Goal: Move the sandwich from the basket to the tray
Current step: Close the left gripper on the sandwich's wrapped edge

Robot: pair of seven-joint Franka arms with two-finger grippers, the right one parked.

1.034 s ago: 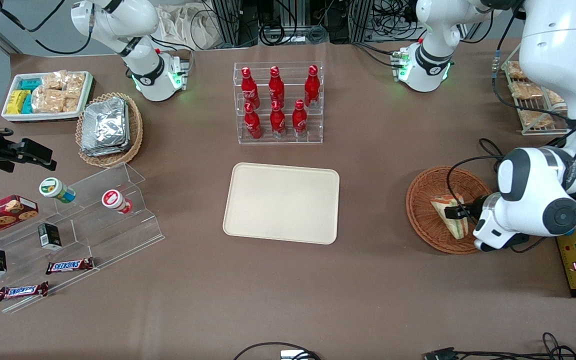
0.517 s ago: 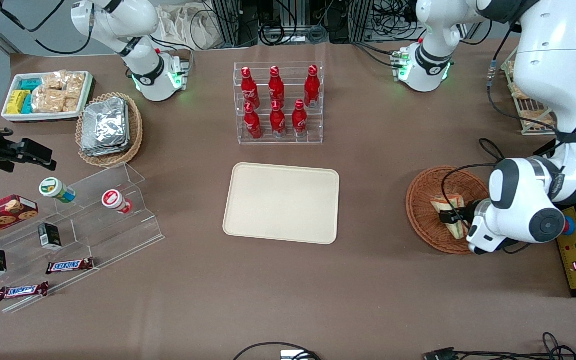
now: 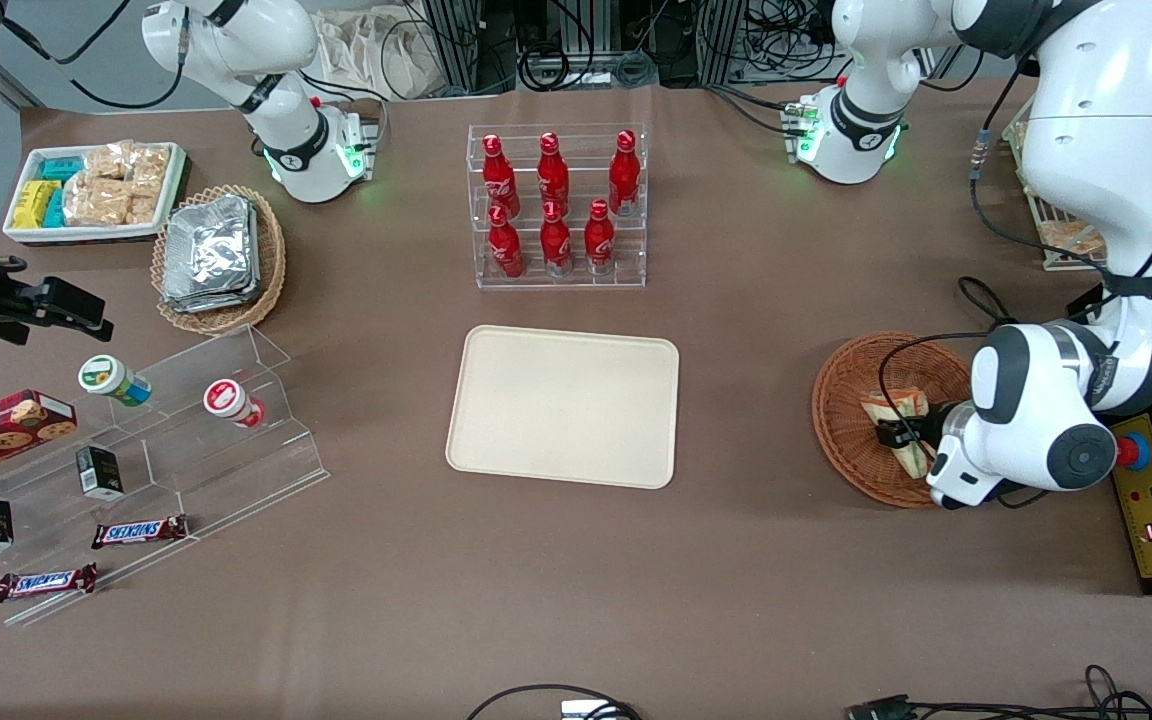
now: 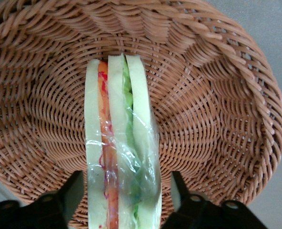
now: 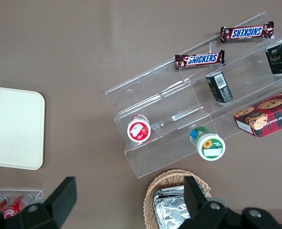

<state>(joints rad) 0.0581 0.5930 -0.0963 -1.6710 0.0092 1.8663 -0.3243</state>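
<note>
The sandwich (image 4: 122, 143), a plastic-wrapped wedge with orange and green layers, stands on edge in the reddish-brown wicker basket (image 4: 217, 95). My left gripper (image 4: 126, 191) is open and straddles it, one black finger on each side, with a narrow gap visible beside the bread. In the front view the gripper (image 3: 898, 436) is low inside the basket (image 3: 841, 420) at the working arm's end, and its wrist covers part of the sandwich (image 3: 891, 407). The cream tray (image 3: 563, 405) lies flat and bare at the table's middle, apart from the basket.
A clear rack of red bottles (image 3: 556, 205) stands farther from the front camera than the tray. A yellow control box (image 3: 1151, 505) lies beside the basket. An acrylic stepped shelf (image 3: 186, 440) with snacks and a tan basket of foil packets (image 3: 216, 255) sit toward the parked arm's end.
The left arm has shifted a little toward the tray and lowered, bringing the open gripper further along the sandwich inside the basket. The sandwich has not moved.
</note>
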